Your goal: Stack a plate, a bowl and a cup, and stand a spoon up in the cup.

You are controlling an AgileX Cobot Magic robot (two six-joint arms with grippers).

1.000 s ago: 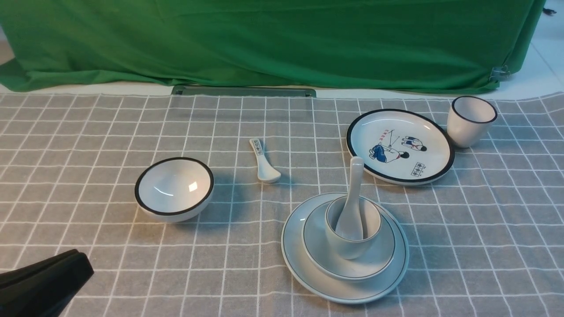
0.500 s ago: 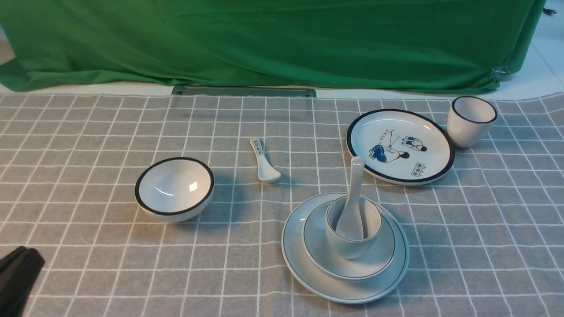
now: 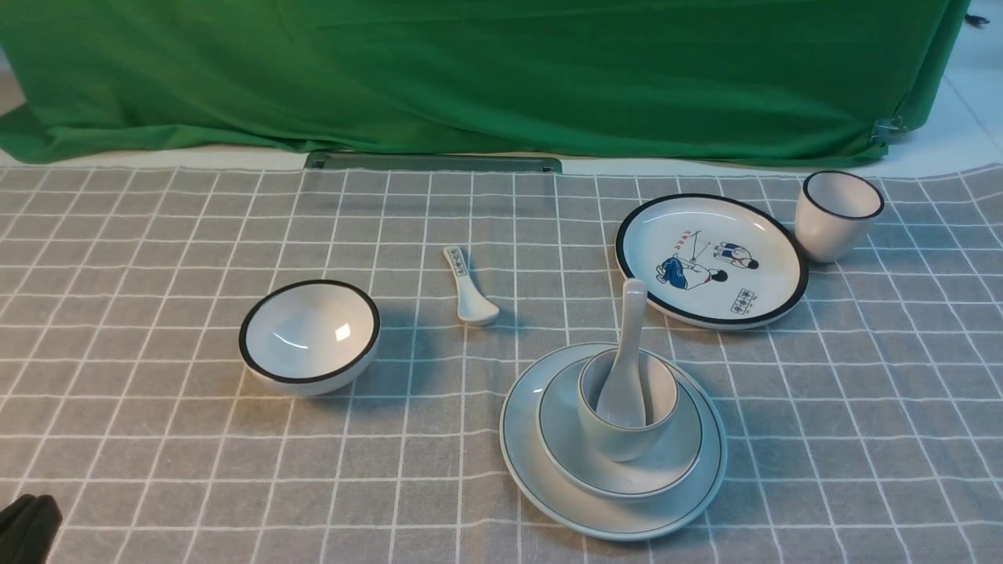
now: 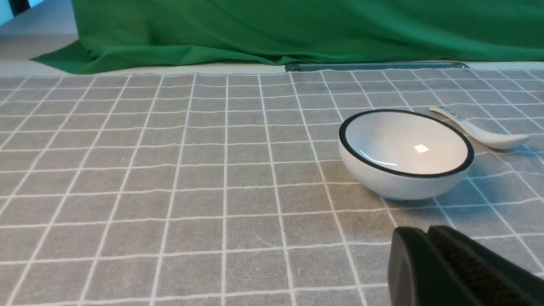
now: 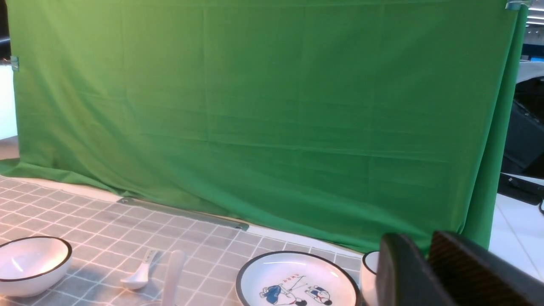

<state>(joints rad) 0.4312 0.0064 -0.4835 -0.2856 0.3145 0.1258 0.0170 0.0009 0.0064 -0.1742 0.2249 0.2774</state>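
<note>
- Plate [image 3: 613, 513], pale grey w/ thin dark rim line, sits on the checked tablecloth [image 3: 157, 376] front-centre, a bit to the right; bowl [image 3: 619, 470] nested on it, cup [image 3: 627, 419] in the bowl, spoon [image 3: 624, 364] standing in the cup w/ handle leaning toward the far side.
- Around the stack we see: cartoon plate [image 3: 711, 260] just behind it to the right, apart from it; black-rimmed cup [image 3: 838, 215] beside that plate's far-right edge.
- Printed spoon [image 3: 468, 287] lies flat behind-left of the stack; black-rimmed bowl [image 3: 310, 336] further left, well apart.
- Nothing stands over the stack; spoon handle is its tallest point.
- Open cloth in front of the stack, to its right, and across the whole left side; green backdrop [image 3: 486, 70] closes off the far edge.
- Left gripper [image 3: 27, 526] only a dark tip at the near-left corner in front view; in left wrist view [image 4: 429, 238] fingers are pressed together, holding nothing, near the black-rimmed bowl, not touching.
- Right gripper [image 5: 427, 246] seen in its wrist view only: raised, a narrow gap between fingers, nothing in it.
</note>
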